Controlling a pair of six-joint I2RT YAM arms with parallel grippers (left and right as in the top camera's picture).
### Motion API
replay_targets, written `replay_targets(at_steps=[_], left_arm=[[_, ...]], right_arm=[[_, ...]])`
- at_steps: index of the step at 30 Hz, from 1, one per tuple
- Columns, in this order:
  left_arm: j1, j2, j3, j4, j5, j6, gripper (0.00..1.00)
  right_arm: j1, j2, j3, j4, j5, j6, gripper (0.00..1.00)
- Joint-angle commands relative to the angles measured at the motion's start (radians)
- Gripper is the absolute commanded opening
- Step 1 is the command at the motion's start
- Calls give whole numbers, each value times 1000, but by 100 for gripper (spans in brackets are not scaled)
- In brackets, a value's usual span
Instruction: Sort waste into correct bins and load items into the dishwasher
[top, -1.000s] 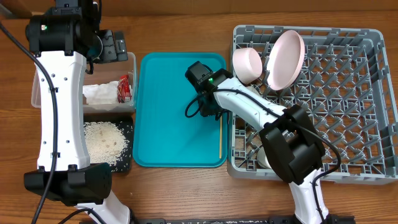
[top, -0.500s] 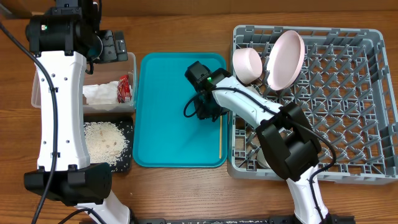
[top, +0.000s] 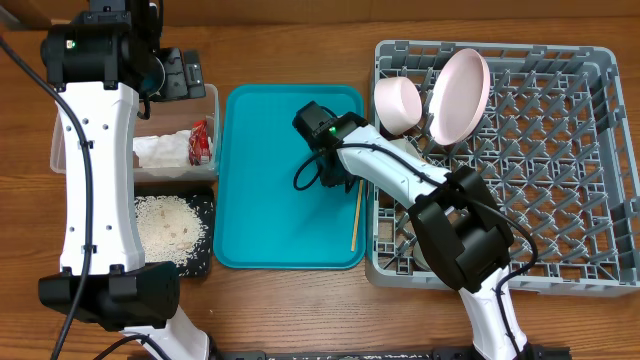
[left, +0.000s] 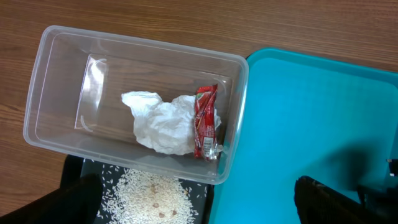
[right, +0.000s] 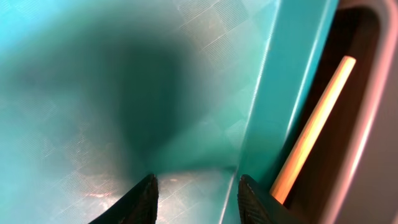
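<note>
A thin wooden chopstick (top: 354, 216) is seen lying slightly slanted along the right edge of the smooth teal tray (top: 260, 230) at the centre of the frame, just beside the grey lattice rack (top: 560, 200). The right gripper (right: 196, 198) is held low over the tray's faintly chequered surface. Its dark fingers (right: 144, 200) are partly spread with nothing between them, and the chopstick is left outside the finger at lower right of the wrist view.

At upper left, the left gripper (top: 185, 75) is poised above the clear plastic tub (left: 56, 81), jaws spread wide and empty. A crumpled white napkin (left: 158, 123) and a red printed wrapper (left: 205, 121) are contained in the tub. Loose white rice (top: 168, 226) is heaped on the black tray (top: 208, 200) below it.

A round pale pink plate (top: 460, 95) and a bowl (top: 396, 103) are stood on edge in the rack's upper left corner. The rack's left wall is crossed by the right arm.
</note>
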Motion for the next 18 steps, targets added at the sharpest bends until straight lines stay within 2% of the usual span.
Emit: replay_targets(at_steps=[1,7,12,18], left_arm=[[6,10,-3,0,-12,-6,100],[6,10,-3,0,-12,-6,100],[6,10,-3,0,-12,-6,100],[6,10,-3,0,-12,-6,100]], right_arm=[[-6,58,-29,-9,63,-16,43],[23,58,-29,-17,125,-57,44],[61,58,-28,-8,81,-194,48],[112,44,0,-42,81,-204,49]])
